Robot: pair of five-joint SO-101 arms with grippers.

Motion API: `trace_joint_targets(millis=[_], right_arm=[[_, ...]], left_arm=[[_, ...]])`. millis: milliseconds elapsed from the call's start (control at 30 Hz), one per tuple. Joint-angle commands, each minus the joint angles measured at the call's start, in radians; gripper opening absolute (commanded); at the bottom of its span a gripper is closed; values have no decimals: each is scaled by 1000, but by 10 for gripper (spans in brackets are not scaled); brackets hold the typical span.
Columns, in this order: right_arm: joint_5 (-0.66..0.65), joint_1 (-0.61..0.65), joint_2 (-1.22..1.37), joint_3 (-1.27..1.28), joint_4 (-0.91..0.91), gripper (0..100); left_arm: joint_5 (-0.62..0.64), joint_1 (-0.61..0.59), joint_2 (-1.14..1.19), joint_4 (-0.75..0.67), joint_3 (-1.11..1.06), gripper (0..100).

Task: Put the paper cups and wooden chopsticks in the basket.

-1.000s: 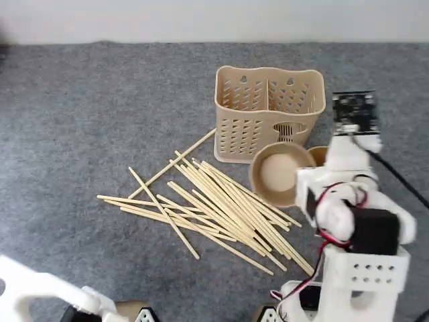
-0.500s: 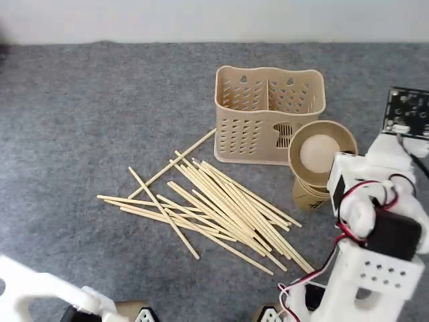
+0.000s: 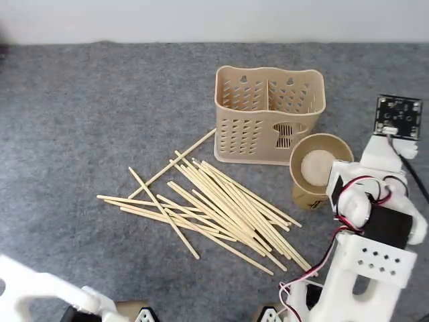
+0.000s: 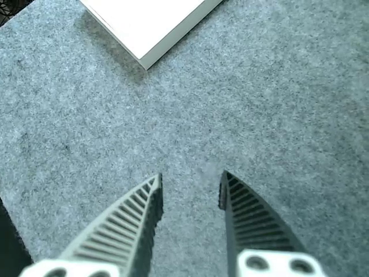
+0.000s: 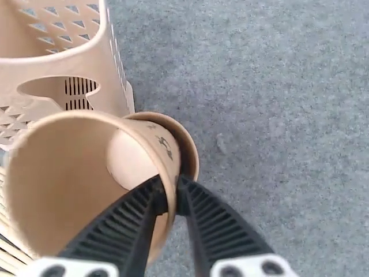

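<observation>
Right claw (image 5: 170, 193) is pinched on the rim of the cup (image 3: 320, 166), just off the near right corner of the basket (image 3: 241, 137), so I'd lift straight up till it clears the top, then drop it in upright.

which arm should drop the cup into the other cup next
Right, most likely: the right end effector grips the cup by its rim beside the basket, while the left end effector hangs open over carpet.

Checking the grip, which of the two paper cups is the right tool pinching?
The upper, tilted cup: the right tool clamps its wall. The other cup sits beneath it, ungripped.
</observation>
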State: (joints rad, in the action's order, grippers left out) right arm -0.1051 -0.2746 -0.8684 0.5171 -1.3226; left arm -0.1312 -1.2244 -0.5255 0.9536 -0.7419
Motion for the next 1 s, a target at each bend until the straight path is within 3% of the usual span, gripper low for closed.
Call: trace_joint_targets(millis=[0,100,233,400,567,667,833,967], right_arm=[[-3,-19,-8,-15,21,232],[-2,-19,-12,-17,22,351],[18,-13,-10,-68,22,360],[78,35,-10,-83,30,258],[77,77,-10,9,116,2],[69,76,-19,91,171,36],[-97,74,-21,164,177,7],[-104,74,-21,172,173,8]], left_arm=[[3,3,-6,-21,-4,160],[3,3,-5,-20,-5,160],[3,3,-5,-20,-4,160],[3,3,-5,-18,-4,160],[3,3,-5,-18,-5,160],[3,3,-9,-18,-5,160],[2,3,-14,-20,-4,160],[2,20,-14,-20,-2,160]])
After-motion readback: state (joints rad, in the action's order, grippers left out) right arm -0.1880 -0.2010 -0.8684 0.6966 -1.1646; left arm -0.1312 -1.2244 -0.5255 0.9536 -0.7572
